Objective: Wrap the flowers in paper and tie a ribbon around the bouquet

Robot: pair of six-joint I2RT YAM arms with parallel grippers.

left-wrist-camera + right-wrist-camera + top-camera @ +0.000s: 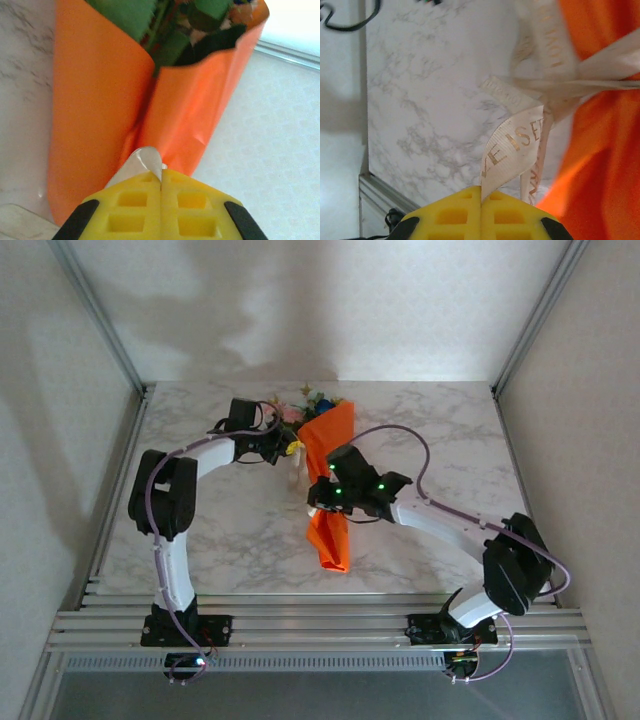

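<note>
one bouquet (325,440), a paper (100,100) cone holding flowers (135,15), ahead of left claw (161,182); one ribbon (512,145), pinched by left claw and right claw (481,196).

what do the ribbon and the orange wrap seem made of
The ribbon: likely woven fabric, cream with a faint sheen; fine ribbing and printed gold letters show. The paper: thin smooth sheet, slightly glossy; it curls and dents softly, so paper or film.
</note>
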